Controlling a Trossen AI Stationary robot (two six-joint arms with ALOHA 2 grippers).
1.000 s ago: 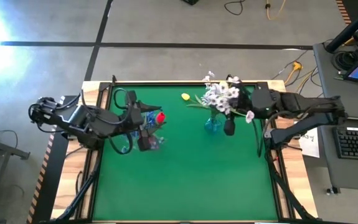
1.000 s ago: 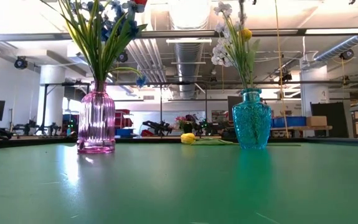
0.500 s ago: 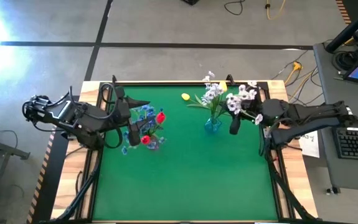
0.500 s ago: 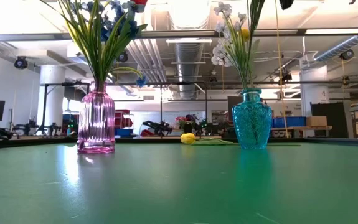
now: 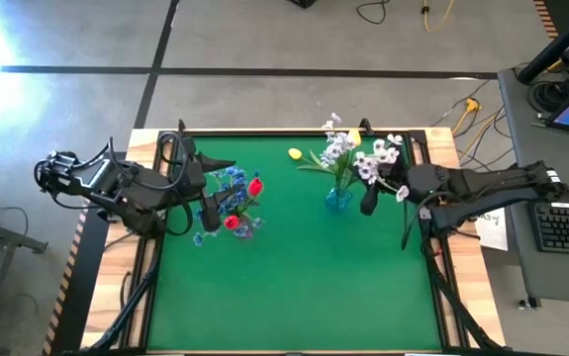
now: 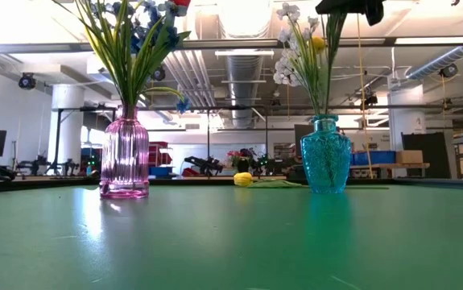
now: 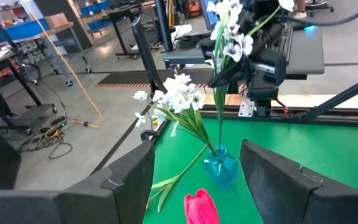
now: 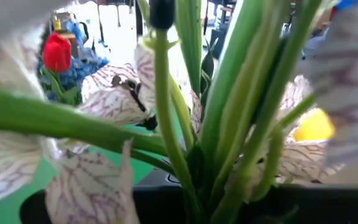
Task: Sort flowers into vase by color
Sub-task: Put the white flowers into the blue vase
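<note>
A pink vase (image 6: 125, 157) at the table's left holds blue flowers (image 5: 227, 183) and red buds (image 5: 255, 185). A turquoise vase (image 6: 325, 153) right of the middle holds white flowers (image 5: 338, 150). My right gripper (image 5: 366, 201) stands beside it, high above the table and shut on another white flower (image 7: 231, 38). One yellow flower (image 5: 294, 153) lies on the green mat behind the vases. My left gripper (image 5: 208, 210) hangs open just left of the pink vase's bouquet, nothing between its fingers (image 7: 129, 180). My right gripper pinches the white flower's green stem (image 7: 220, 93) between its two fingers, a short way under the blossoms. The fingers come about level from the table's right side and lie across the stem. The stem stands nearly upright, its lower end (image 7: 219, 146) in the turquoise vase's mouth.
The green mat (image 5: 294, 287) is bordered by a wooden rim (image 5: 116, 287). A desk with a keyboard (image 5: 566, 227) stands beyond the right edge. In the low view the room behind shows shelves and pipes.
My right gripper has come down beside the turquoise vase, still shut on the white flower, whose stem has sunk into the vase. My left gripper has drawn back toward the table's left edge, off the pink vase's bouquet, staying open.
</note>
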